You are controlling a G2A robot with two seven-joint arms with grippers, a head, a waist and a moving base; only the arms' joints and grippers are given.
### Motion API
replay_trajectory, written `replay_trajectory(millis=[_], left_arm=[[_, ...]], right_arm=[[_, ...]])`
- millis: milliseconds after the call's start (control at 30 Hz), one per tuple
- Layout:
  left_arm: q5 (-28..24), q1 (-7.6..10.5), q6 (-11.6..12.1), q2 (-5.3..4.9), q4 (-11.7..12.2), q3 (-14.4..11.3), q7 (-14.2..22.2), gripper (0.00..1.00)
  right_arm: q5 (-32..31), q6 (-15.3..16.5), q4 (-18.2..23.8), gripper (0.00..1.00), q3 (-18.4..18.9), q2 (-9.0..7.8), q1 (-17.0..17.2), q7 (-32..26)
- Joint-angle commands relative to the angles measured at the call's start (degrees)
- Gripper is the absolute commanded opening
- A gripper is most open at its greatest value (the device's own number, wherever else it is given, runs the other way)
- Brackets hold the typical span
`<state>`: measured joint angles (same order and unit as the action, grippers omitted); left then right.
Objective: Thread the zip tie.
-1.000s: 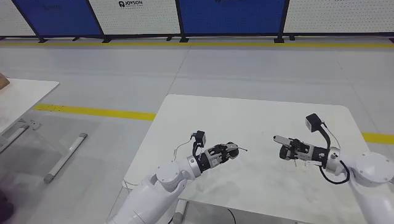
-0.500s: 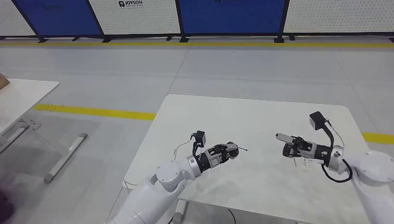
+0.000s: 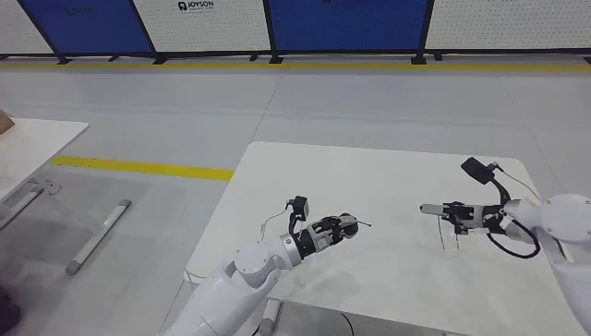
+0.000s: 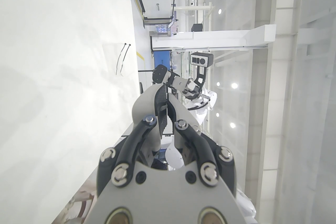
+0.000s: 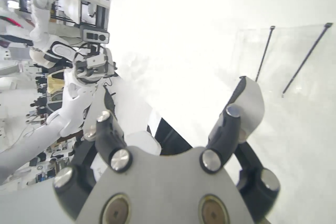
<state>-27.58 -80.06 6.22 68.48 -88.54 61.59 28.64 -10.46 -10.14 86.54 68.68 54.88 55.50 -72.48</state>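
Black on white
The zip tie in the left gripper and the two loose zip ties are black; the table is white. The right gripper, like the left, has white fingers, black pads and black links.

Item: right gripper | Shift: drawn a little toward the right edge of the top view, slightly higher in frame | Attitude: lies flatter, nearly level across the frame | Right arm: swung up and right; wrist camera raised | Finger spread: possibly wider, too small to confirm
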Motion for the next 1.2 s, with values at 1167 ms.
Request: replay_trajectory(millis=[1167], left_arm=[[0.0,0.0,0.0,0.0,0.0,0.0,0.0,0.0]], right_arm=[[-13.77,0.4,-2.0,1.0,-13.03,-1.32,-10.76,-7.16]])
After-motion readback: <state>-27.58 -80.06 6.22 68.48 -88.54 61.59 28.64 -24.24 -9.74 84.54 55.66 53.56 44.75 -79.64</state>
